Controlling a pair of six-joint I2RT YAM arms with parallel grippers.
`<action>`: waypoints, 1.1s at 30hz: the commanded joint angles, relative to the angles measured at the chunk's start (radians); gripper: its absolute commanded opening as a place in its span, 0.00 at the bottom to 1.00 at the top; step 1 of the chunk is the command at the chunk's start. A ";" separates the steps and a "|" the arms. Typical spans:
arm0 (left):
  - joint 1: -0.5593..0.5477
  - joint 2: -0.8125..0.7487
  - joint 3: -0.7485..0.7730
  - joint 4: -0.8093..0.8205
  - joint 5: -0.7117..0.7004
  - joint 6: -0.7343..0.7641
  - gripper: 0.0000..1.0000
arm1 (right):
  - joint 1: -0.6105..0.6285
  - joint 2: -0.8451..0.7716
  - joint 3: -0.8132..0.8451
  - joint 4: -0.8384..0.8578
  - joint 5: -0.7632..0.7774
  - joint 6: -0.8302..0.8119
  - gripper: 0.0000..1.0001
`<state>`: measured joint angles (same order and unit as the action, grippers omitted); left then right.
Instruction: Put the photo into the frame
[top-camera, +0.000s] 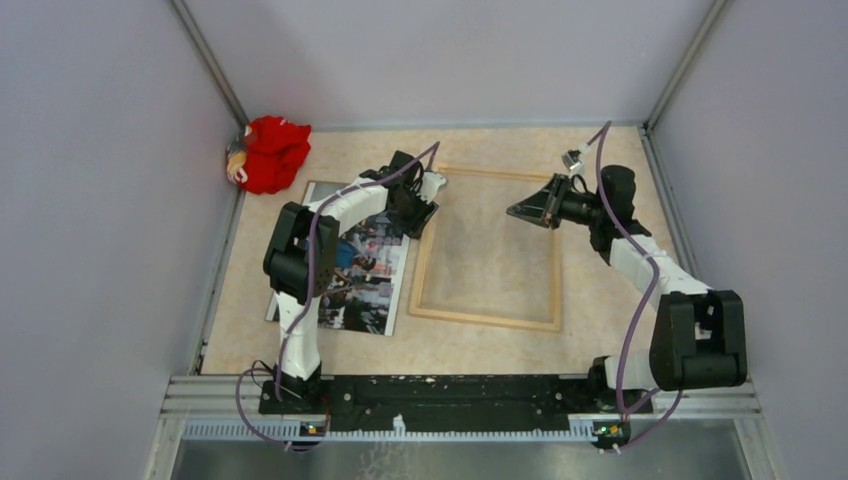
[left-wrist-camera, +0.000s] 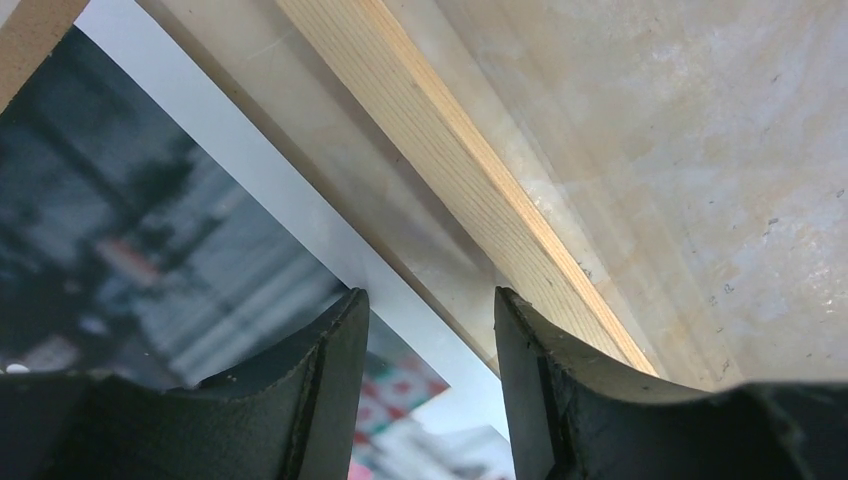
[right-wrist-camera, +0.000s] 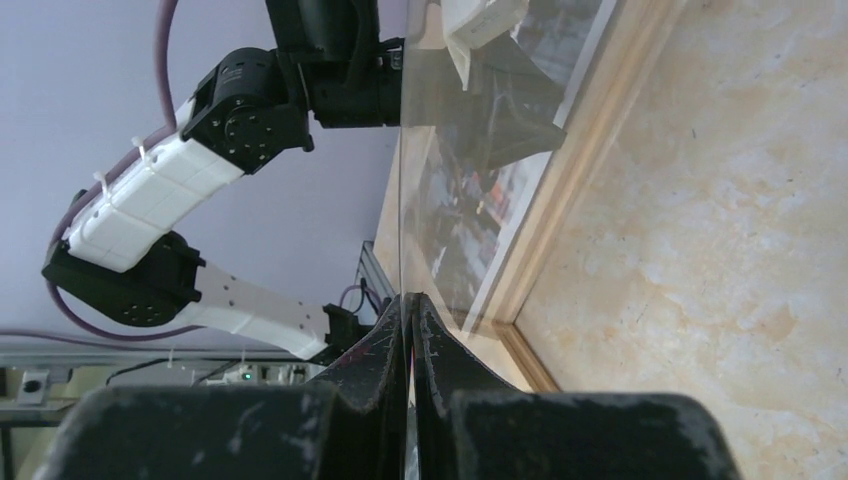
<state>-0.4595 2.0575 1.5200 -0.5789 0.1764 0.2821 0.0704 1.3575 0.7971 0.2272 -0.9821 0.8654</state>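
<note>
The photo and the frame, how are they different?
The photo is filled with a colourful crowd picture edged in white; the frame is just a plain light-wood outline. The frame looks slightly bigger than the photo. Both are rectangles lying flat, side by side.

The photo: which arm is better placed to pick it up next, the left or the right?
Left. The left pincer stands open just above the photo's white border, beside the frame's wooden rail. The right pincer is shut on the clear pane's edge, so it is busy.
</note>
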 joint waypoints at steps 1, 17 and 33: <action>-0.005 -0.002 -0.031 -0.042 0.070 -0.031 0.55 | 0.011 0.013 -0.004 0.184 -0.040 0.090 0.00; 0.041 0.008 -0.022 -0.070 0.116 -0.041 0.48 | 0.031 0.116 0.044 0.221 -0.073 0.101 0.00; 0.041 0.009 -0.024 -0.064 0.114 -0.030 0.46 | 0.017 0.077 0.142 -0.294 0.104 -0.180 0.00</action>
<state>-0.4183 2.0575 1.5200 -0.5797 0.2646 0.2607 0.0887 1.4574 0.9169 0.0372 -0.9276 0.7433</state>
